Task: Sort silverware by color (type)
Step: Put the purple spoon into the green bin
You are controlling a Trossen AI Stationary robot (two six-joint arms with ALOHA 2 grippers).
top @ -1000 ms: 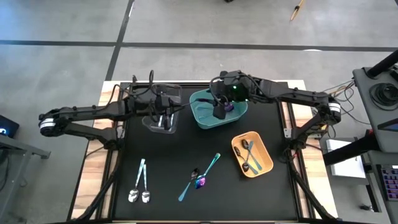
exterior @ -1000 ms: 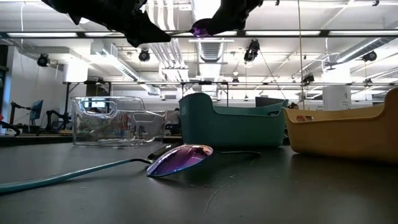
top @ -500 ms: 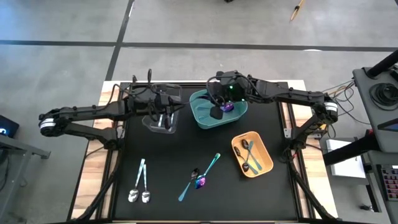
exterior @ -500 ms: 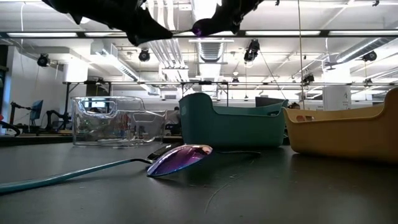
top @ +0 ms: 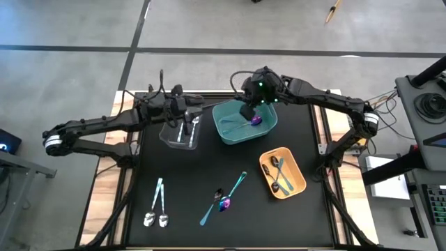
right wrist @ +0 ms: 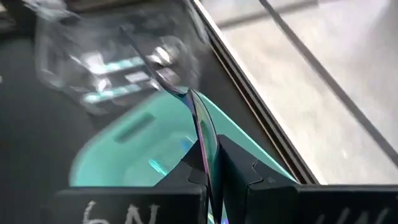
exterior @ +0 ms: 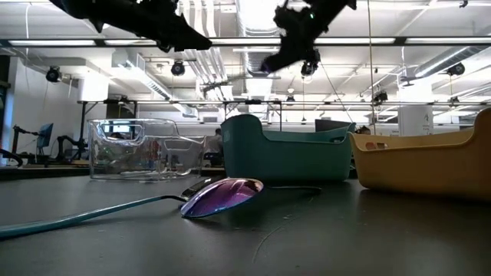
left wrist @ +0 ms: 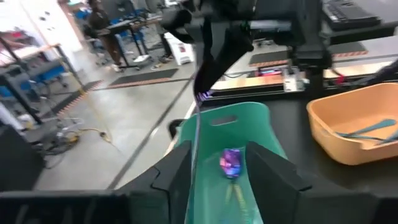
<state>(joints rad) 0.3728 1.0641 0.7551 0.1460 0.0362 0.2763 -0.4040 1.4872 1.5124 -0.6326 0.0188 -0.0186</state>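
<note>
Starting at the left: two silver spoons (top: 157,209) lie loose on the black mat at the near-left, not yet sorted. Up behind them, the clear bin (top: 182,125) already holds a few pieces, and the left gripper (top: 178,110) hovers over it; whether its fingers are parted or closed, I can't tell from here.

Moving to the middle, a teal-handled utensil (top: 233,189) and a purple-blue spoon (top: 224,203) lie together on the mat, both waiting their turn.

The teal bin (top: 268,124) has two utensils resting inside. Above its far rim, the right gripper (top: 247,111) is clamped tight on a thin iridescent handle (right wrist: 205,140), lifted clear of the bin floor.

On the right, the orange bin (top: 296,185) holds a couple of dark utensils (top: 279,173).

My read: roughly half sorted, with about four pieces left on the mat, plus the one in the right gripper.
</note>
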